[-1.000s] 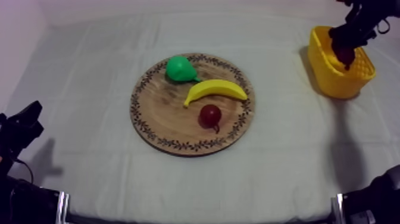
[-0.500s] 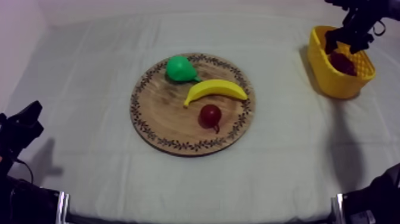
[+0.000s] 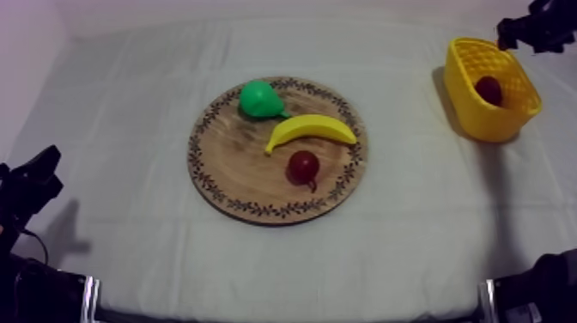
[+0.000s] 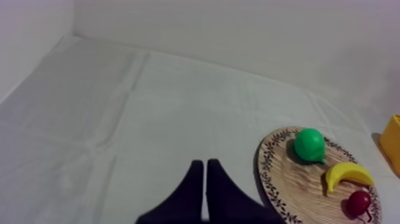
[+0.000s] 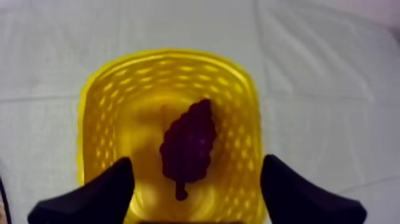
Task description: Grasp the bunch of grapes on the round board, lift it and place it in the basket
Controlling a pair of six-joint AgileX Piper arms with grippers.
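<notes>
Right gripper, fingers apart, has lifted to the upper right, leaving the bunch of grapes in the yellow basket: task looks done.

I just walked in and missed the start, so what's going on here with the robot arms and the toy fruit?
The bunch of grapes lies inside the yellow basket. The right gripper hovers over it, jaws open and empty. The left gripper rests off to the side of the wooden board, jaws shut on nothing. On the board lie the pear, the banana and the small red fruit. The grapes' move looks done.
</notes>
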